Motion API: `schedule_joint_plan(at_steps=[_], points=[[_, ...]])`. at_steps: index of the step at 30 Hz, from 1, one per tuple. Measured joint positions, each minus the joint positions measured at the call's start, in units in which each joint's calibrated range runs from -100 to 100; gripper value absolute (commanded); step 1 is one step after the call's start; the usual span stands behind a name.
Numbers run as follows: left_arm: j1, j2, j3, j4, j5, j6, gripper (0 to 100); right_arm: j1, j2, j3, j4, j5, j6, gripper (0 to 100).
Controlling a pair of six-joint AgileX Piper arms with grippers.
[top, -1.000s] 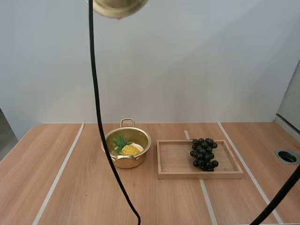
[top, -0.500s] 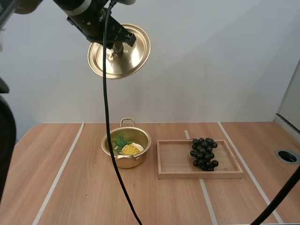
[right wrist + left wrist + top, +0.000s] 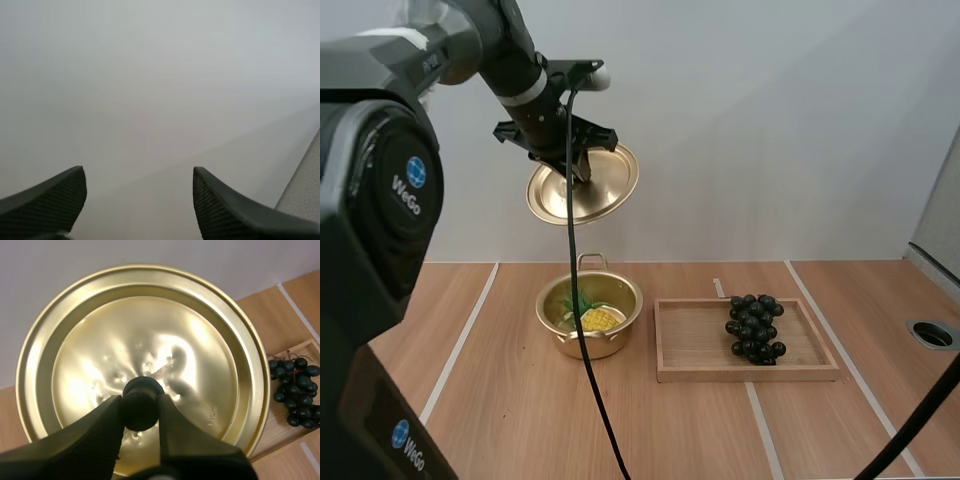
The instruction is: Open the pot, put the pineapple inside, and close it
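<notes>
Left claw (image 3: 141,407) around lid (image 3: 200,340) knob (image 3: 143,389)

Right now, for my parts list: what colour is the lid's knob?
Black knob, gold lid; best seen in the left wrist view.

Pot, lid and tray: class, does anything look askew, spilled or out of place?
Only the lid, hanging tilted above the open pot, its knob pinched by the left claw. The pineapple sits inside the pot; the grapes lie in the tray. Nothing spilled.
</notes>
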Motion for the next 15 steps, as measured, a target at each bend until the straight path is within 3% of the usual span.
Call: schedule_joint_plan(at_steps=[15], points=[[0.0,4.41,15.96,1.23,0.0,2.88,0,0.0,0.0,0.0,-0.13,0.0,0.0,100]])
